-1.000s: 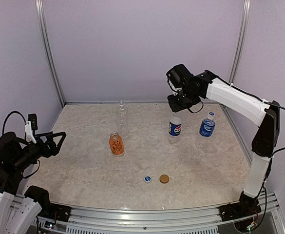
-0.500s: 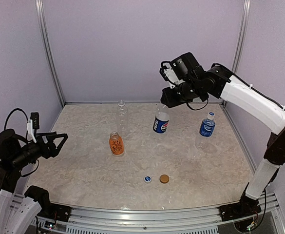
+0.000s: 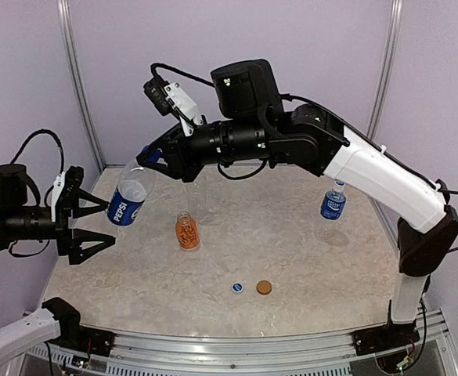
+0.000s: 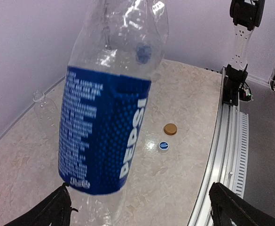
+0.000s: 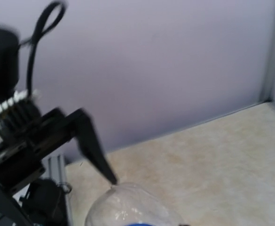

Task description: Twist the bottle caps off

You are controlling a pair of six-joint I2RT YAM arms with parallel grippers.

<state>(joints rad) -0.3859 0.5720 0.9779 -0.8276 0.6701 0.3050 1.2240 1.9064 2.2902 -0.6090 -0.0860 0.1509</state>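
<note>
- The Pepsi bottle (image 3: 129, 196), clear plastic with a dark-blue label, hangs in the air over the left side of the table (image 3: 307, 266). It is tilted, with its top up toward the right arm and its base down toward the left arm. Nothing shows inside it.
- The short orange bottle (image 3: 186, 230) stands upright near the table's middle, capless and filled with something orange.
- The bottle with the bright-blue label (image 3: 333, 204) stands upright at the far right with a blue cap on. Whether it holds liquid I cannot tell.
- The clear unlabelled bottle (image 4: 45, 110) stands near the back wall and looks empty.
- A blue cap (image 3: 237, 287) and a tan cap (image 3: 265, 287) lie loose, just beside each other, near the front edge.
- The right arm stretches across the table to the left. The right gripper (image 3: 145, 154) is clamped on the Pepsi bottle's top and carries its weight.
- The left arm is raised with its wrist level. The left gripper (image 3: 109, 225) is spread wide and grips nothing, and the bottle's base sits between its fingers (image 4: 52, 212), close to one.
</note>
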